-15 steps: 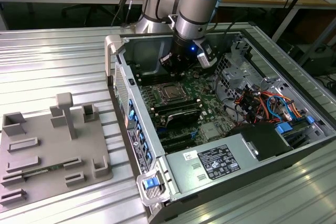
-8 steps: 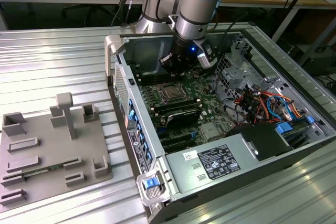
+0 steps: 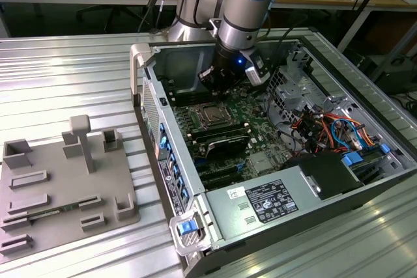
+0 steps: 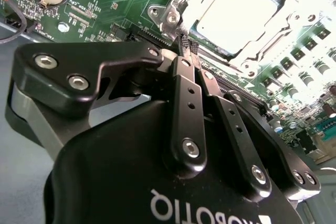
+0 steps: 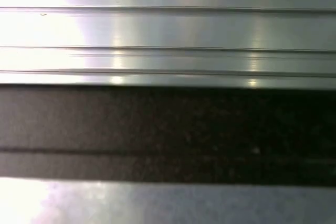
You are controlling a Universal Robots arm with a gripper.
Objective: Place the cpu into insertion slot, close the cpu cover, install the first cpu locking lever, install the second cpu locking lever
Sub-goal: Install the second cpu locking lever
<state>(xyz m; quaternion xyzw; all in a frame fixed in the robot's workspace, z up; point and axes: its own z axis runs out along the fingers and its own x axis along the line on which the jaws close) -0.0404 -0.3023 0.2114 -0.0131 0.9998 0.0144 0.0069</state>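
Observation:
The cpu (image 4: 235, 15) shows its silver-grey top inside the insertion slot (image 3: 212, 116) on the green motherboard (image 3: 251, 105). The silvery cpu cover (image 4: 251, 60) lies flat around the chip as a frame. My gripper (image 4: 184, 45) is shut, its two black fingers (image 4: 188, 103) pressed together with nothing visible between them. The fingertips sit right at one corner of the socket frame, by a metal hinge bracket (image 4: 169, 14). In the exterior view the gripper (image 3: 217, 86) hangs inside the open case, just beyond the socket's far edge.
The open computer case (image 3: 171, 161) lies on a ribbed metal table (image 3: 65, 76). Black memory slots (image 3: 221, 141), a power supply (image 3: 260, 203) and coloured cables (image 3: 332, 128) crowd the board. A grey fixture plate (image 3: 62, 187) sits at the exterior view's left.

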